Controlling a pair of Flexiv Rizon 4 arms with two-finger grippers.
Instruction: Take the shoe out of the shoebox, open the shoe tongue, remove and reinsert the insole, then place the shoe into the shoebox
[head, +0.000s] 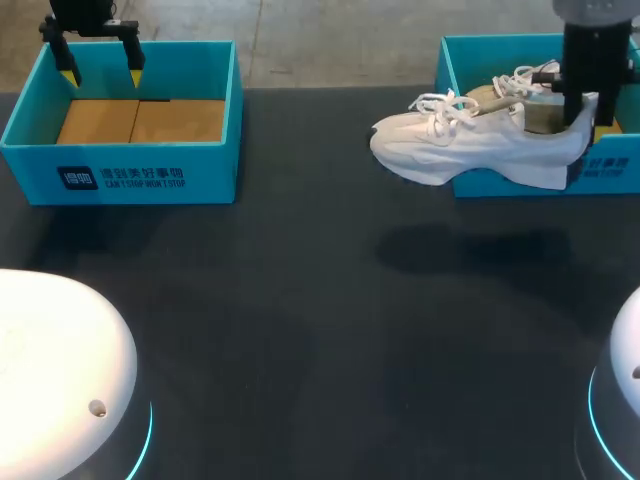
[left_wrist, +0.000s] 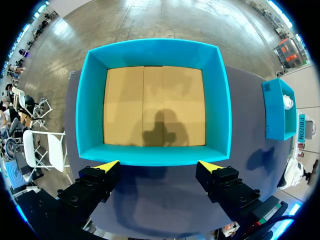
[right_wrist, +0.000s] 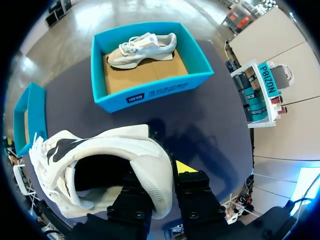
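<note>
right end effector (head: 580, 112) grips the white shoe (head: 470, 148) by its heel — held above the table (head: 300, 340).

Left gripper (head: 101, 72) pointed down at far left, fingers spread wide. Right arm stood vertical at far right, gripper (head: 585, 118) clamped across shoe (head: 470, 145) heel.

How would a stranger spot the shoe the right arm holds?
Find the blue shoebox on the right of the table. In front of it a white sneaker hangs in midair, gripped at its heel by the right end effector. A different shoe lies inside the box; this one is lifted.
</note>
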